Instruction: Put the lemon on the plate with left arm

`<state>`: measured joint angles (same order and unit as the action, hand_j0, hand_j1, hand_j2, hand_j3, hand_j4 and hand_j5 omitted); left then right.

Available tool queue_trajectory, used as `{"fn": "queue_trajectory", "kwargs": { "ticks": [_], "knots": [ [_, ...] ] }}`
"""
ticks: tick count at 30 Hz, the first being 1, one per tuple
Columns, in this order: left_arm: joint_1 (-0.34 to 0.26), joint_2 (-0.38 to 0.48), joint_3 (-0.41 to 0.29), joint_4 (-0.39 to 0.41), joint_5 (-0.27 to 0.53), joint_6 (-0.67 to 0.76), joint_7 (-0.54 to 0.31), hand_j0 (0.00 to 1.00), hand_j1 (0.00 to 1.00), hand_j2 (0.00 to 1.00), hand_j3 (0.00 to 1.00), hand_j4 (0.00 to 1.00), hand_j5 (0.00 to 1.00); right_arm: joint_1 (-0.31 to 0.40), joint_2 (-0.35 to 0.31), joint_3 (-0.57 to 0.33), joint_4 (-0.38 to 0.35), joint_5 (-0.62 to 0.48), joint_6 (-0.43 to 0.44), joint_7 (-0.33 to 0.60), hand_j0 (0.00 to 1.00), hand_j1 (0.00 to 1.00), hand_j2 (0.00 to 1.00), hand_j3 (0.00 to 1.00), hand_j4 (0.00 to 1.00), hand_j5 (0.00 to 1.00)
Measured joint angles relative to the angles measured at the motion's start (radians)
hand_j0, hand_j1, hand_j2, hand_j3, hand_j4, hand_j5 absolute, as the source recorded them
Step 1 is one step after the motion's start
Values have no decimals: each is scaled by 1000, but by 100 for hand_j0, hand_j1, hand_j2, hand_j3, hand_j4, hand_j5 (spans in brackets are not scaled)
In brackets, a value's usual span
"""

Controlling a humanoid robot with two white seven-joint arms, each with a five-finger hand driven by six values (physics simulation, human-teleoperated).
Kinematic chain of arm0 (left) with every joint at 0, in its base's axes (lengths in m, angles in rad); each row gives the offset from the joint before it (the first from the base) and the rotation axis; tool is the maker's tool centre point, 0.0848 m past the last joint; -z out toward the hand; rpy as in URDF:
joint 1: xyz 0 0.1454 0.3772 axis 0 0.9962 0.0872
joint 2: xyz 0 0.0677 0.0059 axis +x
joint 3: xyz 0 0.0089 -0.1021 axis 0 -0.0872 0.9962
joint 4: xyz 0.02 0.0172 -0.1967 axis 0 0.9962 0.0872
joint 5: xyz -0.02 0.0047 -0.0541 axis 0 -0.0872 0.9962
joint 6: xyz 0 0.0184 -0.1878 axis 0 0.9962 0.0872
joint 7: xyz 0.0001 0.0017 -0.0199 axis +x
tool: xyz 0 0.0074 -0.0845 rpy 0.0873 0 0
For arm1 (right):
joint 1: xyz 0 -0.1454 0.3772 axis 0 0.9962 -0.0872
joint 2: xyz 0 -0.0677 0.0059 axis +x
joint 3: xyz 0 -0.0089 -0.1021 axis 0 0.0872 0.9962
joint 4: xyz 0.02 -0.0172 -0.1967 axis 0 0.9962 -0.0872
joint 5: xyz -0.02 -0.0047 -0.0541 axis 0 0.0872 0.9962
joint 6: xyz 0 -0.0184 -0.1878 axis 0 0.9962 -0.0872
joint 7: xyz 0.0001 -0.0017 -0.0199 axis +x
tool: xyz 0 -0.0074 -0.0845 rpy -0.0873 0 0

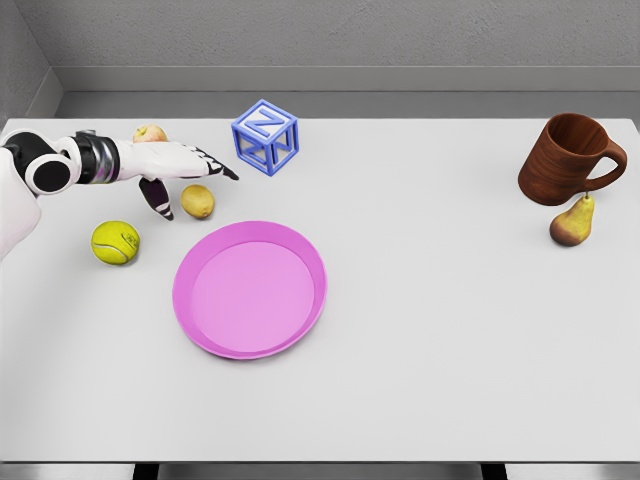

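A small yellow lemon point(198, 201) lies on the white table, just beyond the upper left rim of the pink plate point(250, 290). My left hand point(185, 172) reaches in from the left and hovers above and slightly left of the lemon. Its fingers are spread, pointing right, with the thumb hanging down beside the lemon; it holds nothing. The right arm does not show.
A tennis ball point(115, 242) lies left of the plate. An apple point(150, 133) peeks out behind my left wrist. A blue letter cube point(266, 136) stands at the back. At the far right stand a brown mug point(566, 160) and a pear point(572, 224).
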<state>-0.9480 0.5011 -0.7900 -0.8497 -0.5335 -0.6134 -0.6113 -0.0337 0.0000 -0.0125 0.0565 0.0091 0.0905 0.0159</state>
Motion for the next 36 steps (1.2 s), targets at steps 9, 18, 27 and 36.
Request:
{"fn": "queue_trajectory", "kwargs": {
  "ticks": [9,18,27,36],
  "knots": [
    [0,-1,-1,0,-1,0,0,99,99,99,99,99,99,0,0,0,0,0,0,0,100,100,100,100,100,100],
    [3,0,-7,-1,-2,0,0,99,99,99,99,99,99,0,0,0,0,0,0,0,100,100,100,100,100,100],
    [3,-1,-8,-3,-2,0,0,96,96,96,96,96,96,0,0,0,0,0,0,0,100,100,100,100,100,100],
    [6,0,-9,-6,-1,0,0,78,78,78,78,78,78,0,0,0,0,0,0,0,100,100,100,100,100,100]
  ]
}}
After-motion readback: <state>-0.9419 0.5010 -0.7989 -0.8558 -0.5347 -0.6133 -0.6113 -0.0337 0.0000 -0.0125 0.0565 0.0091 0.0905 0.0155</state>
